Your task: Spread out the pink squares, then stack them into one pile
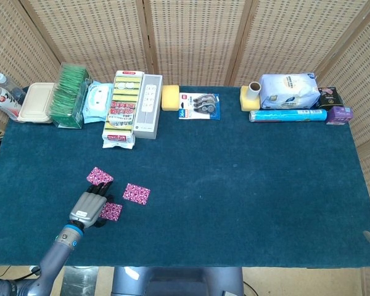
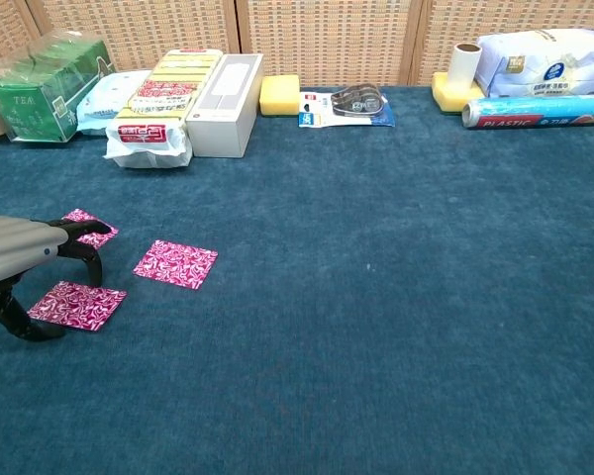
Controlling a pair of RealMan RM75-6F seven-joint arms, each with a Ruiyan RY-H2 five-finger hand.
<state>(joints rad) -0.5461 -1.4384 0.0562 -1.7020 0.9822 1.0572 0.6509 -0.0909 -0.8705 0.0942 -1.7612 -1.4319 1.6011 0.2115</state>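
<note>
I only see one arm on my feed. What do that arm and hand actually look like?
The left hand has a smooth light-grey shell over its back and black fingers. Behind it, a short wrist section carries a blue ring, then a round grey-blue forearm runs to the frame's lower edge. A small white label is visible on the back of the hand. The right hand is almost out of view.

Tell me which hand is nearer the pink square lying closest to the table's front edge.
Left. The left hand hovers right over the nearest pink square, its fingers arched across it. The right hand only just shows at the head view's right edge, so it is clearly farther away.
</note>
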